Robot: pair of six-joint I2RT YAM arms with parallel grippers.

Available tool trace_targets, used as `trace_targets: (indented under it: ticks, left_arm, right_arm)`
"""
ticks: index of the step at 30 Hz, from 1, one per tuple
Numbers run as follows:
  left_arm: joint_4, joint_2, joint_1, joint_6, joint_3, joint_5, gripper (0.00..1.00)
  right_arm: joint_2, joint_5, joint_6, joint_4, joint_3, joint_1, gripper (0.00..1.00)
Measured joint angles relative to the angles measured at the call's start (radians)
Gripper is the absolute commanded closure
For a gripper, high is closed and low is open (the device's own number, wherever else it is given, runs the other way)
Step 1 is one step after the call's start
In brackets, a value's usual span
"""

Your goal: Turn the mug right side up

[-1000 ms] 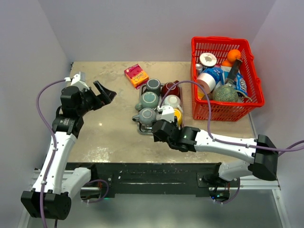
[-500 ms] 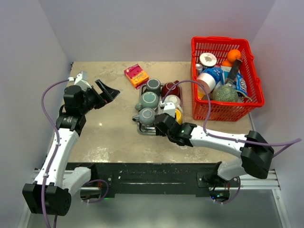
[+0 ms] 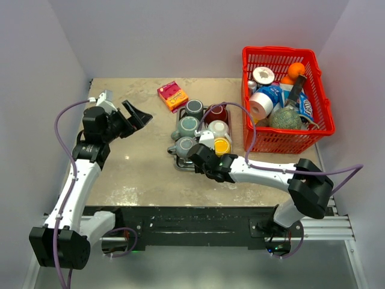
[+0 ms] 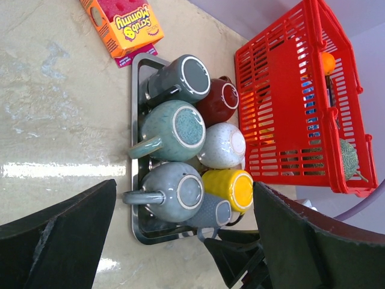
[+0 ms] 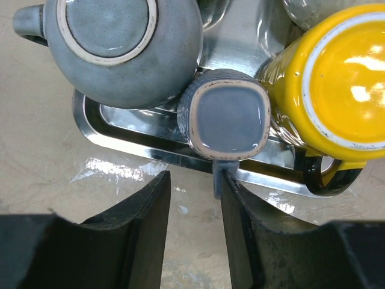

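Small blue-grey upside-down ceramic mug (image 5: 231, 117), handle between fingers of right gripper (image 5: 194, 186): half open, gripping nothing yet. Centre on handle, squeeze firmly before lifting.

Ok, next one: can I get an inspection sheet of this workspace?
Surface: beige table, glossy.
Job's things: mugs bottom-up on metal tray; small blue mug at its near edge.
Clutter: sponge box behind tray; full red basket to its right.
Pincers: left pincer open, aloft, empty; right pincer jaws apart, astride small blue mug's handle.
Cables: purple cables along both arms, one arching over the tray.
Surroundings: plain walls, nothing else seen.
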Motion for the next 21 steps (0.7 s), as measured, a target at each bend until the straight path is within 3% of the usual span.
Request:
trace_targets:
  ticks: [8, 14, 21]
  left_arm:
    - [-0.008, 0.01, 0.0, 0.003, 0.002, 0.004, 0.01]
    - [-0.02, 0.01, 0.0, 0.003, 0.002, 0.015, 0.01]
    - [-0.057, 0.005, 0.0, 0.016, 0.002, 0.025, 0.01]
  right_arm:
    - [0.02, 0.018, 0.012, -0.047, 0.034, 0.0, 0.6]
    - [0.02, 0.052, 0.013, -0.119, 0.058, -0.005, 0.51]
    - [0.018, 0.052, -0.006, -0.131, 0.057, -0.005, 0.54]
